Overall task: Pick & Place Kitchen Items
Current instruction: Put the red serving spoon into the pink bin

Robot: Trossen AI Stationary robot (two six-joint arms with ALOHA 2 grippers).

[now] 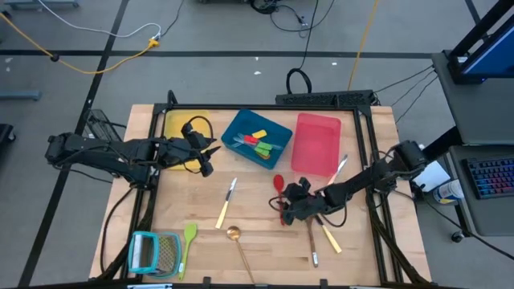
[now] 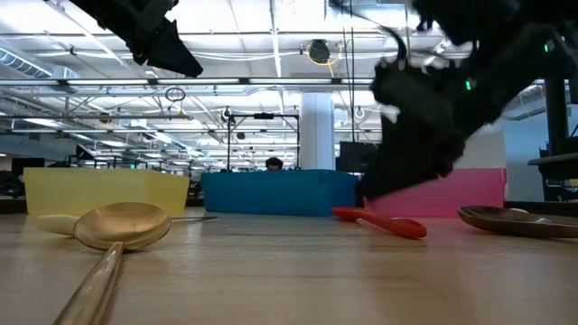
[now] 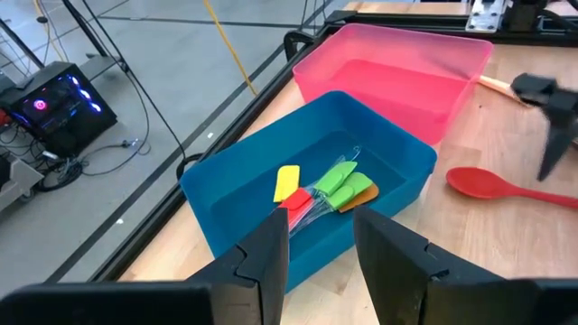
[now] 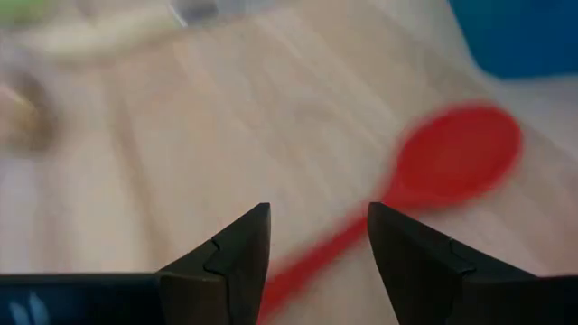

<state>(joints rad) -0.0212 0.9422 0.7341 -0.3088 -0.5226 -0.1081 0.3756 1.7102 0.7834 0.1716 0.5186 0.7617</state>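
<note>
Low view: from table height the brass spoon (image 2: 122,226) lies nearest, with the red spoon (image 2: 379,221) farther back; the depth between them does not show here.
High view: only this one lays out the whole table (image 1: 257,241): teal-framed grater (image 1: 154,253) and green spatula (image 1: 189,238) at the near left corner, brass spoon (image 1: 234,234) near the middle front, a cream-handled knife (image 1: 226,205) just beyond it.
Right gripper: the right gripper (image 1: 289,210) hangs low over the right-hand middle of the table, fingers parted with a clear gap, nothing between them.
Red spoon and right gripper: in the right wrist view the red spoon (image 4: 424,185) lies on the wood, its handle running into the gap of the right gripper (image 4: 316,244); I cannot tell whether a finger touches it.
Near right: more slim utensils (image 1: 325,237) lie just beside that gripper, partly under the arm.
Left gripper: the left gripper (image 1: 207,160) sits at the near-left edge of the blue tray (image 1: 233,132), partly open and empty.
Left wrist view: here the tray's inside is plain: yellow, green, red and orange tools (image 3: 321,190) in the blue tray (image 3: 226,199), seen between the left gripper's (image 3: 321,239) fingers.
Far side: yellow tray (image 1: 173,124) left, red tray (image 1: 317,140) right of the blue one.
</note>
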